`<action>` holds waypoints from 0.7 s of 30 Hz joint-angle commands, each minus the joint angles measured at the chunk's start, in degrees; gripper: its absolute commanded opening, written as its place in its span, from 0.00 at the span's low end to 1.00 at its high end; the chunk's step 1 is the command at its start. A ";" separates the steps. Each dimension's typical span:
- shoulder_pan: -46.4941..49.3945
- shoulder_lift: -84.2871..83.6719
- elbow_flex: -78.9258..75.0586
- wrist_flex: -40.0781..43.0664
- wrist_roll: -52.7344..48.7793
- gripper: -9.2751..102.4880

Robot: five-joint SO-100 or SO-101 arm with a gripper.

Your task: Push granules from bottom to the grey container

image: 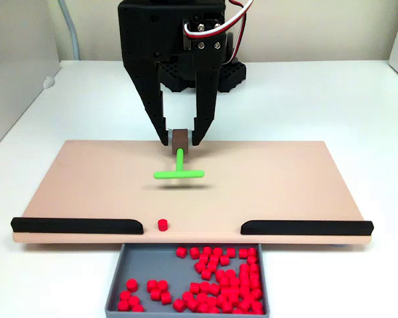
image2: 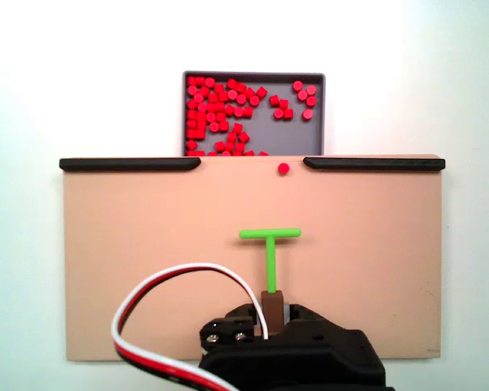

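Seen in a fixed view from the front, going left to right: white table (image: 46, 278) under everything, tan board (image: 93, 179) lying flat on it. Along the board's near edge, a left black strip (image: 76, 226), then a gap, then a right black strip (image: 306, 227). In that gap, toward its left end and just beside the left strip, one stray granule (image: 162, 225) resting alone on the board, short of the edge. Directly below the gap, touching the board's near edge, the grey container (image: 116, 281), holding the granules (image: 222, 278) in a loose heap, thicker toward its right side, with a small cluster at its left.

Above the board's middle, black gripper (image: 180, 140) pointing down, fingers closed on a small brown block (image: 180, 140). From the block, a green T-shaped tool (image: 178, 173), stem running toward the camera, crossbar parallel to the strips. Faint shadow under the crossbar, so apparently raised a little off the board; well apart from the stray granule.

Seen from the opposite side in another fixed view: left strip (image2: 130, 164), grey container (image2: 330, 114) beyond the far edge, granules (image2: 220, 106) massed at its left, stray granule (image2: 284, 169) in the gap nearer the right strip (image2: 373, 164). Tool crossbar (image2: 270, 234) in mid-board, across the stray granule's line. Red, white and black cable (image2: 159, 289) looping over the arm at the bottom.
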 commanded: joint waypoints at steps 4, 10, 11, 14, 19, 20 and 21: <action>-0.18 -2.29 -0.18 -3.52 1.14 0.08; -0.44 -4.75 -0.88 -4.04 1.23 0.08; -0.53 -4.92 -0.88 -4.04 1.23 0.08; -0.53 -5.80 -1.41 -4.13 1.14 0.08; -0.79 -7.73 -3.43 -4.13 1.14 0.08; -0.79 -8.09 -3.69 -4.13 1.14 0.08; -0.79 -8.35 -4.04 -4.13 1.14 0.08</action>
